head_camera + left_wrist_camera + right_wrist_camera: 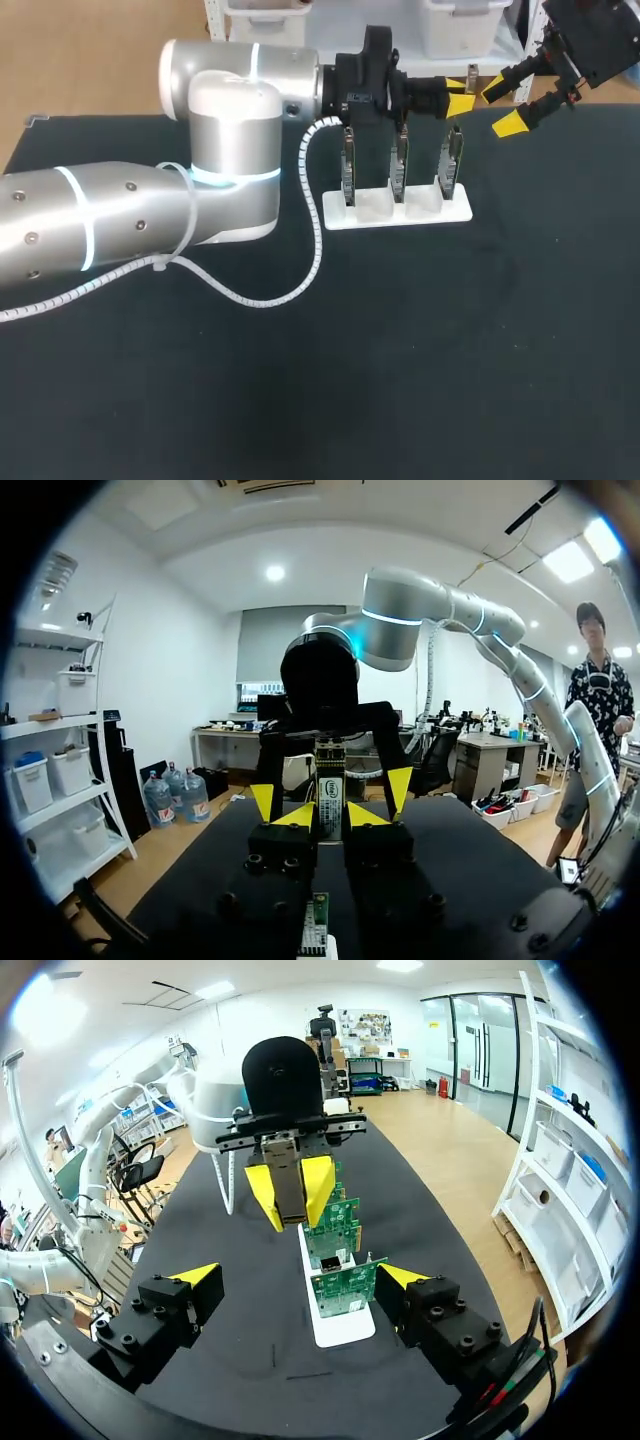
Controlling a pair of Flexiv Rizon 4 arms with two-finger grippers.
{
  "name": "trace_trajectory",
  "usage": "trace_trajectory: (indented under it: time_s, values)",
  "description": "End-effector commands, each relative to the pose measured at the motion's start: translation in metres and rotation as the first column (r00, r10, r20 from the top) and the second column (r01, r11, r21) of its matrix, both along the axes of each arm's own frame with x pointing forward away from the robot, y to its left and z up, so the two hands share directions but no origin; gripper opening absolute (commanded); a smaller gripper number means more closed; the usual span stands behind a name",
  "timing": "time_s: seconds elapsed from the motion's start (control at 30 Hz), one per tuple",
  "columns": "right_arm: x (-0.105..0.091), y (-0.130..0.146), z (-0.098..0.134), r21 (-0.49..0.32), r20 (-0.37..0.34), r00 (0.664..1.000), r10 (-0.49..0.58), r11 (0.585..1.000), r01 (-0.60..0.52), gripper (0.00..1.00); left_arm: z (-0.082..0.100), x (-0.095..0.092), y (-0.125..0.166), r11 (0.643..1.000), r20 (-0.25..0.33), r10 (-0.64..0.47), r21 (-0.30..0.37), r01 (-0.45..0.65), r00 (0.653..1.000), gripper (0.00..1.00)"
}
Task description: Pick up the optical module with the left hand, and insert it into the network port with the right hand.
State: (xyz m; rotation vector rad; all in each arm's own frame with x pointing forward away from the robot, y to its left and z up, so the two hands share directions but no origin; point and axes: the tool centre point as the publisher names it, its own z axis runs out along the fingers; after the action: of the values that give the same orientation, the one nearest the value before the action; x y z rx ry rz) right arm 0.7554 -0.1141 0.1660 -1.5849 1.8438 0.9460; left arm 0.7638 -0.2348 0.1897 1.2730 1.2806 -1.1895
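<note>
The white stand (336,220) is sitting on the black table (400,350), carrying three upright circuit boards (398,165) in a row. Above the stand's right end, the left gripper (458,98) is pinching the optical module (329,798) between both yellow tips, holding it clear of the boards. Further off, beyond the stand's right end, the right gripper (503,106) is facing the left one with its fingers spread wide, not touching the module. The step in hand is judged to be the handover. To do it well, the right fingers should be closing squarely on the module's free sides, away from the left tips, with the left grip letting go only once the right is firm. The network port on the boards is proving too small to make out
</note>
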Motion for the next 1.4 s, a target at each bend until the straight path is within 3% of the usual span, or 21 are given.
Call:
trace_trajectory:
  time_s: [0.03,0.27,0.37,0.47,0.77,0.9,1.4]
  values:
    - [-0.001,0.000,0.000,-0.001,0.002,1.000,-0.003,1.000,0.003,1.00,-0.002,0.010,-0.004,1.000,-0.006,-0.014,0.004,0.015,1.000,0.00]
    - [-0.001,0.000,0.000,-0.001,0.002,1.000,-0.003,1.000,0.003,1.00,-0.007,0.014,-0.005,1.000,-0.017,-0.016,0.001,0.016,1.000,0.00]
    - [-0.001,0.000,0.000,-0.001,0.002,1.000,-0.003,1.000,0.003,1.00,-0.013,0.014,-0.004,0.999,-0.041,-0.007,0.054,0.010,0.999,0.00]
    - [-0.001,0.000,0.000,-0.001,0.002,1.000,-0.003,1.000,0.003,1.00,-0.020,0.012,-0.001,1.000,-0.053,0.009,0.019,-0.008,0.999,0.00]
    - [-0.001,0.000,0.000,-0.001,0.002,1.000,-0.003,1.000,0.003,1.00,-0.011,0.011,0.001,1.000,-0.024,0.015,0.006,-0.015,1.000,0.00]
    - [-0.001,0.000,0.000,-0.001,0.002,1.000,-0.003,1.000,0.003,1.00,-0.011,0.010,0.000,1.000,-0.031,0.010,-0.015,-0.011,0.999,0.00]
    - [-0.001,0.000,0.000,-0.001,0.002,1.000,-0.003,1.000,0.003,1.00,-0.014,0.012,0.001,1.000,-0.056,-0.004,0.001,0.004,0.998,0.00]
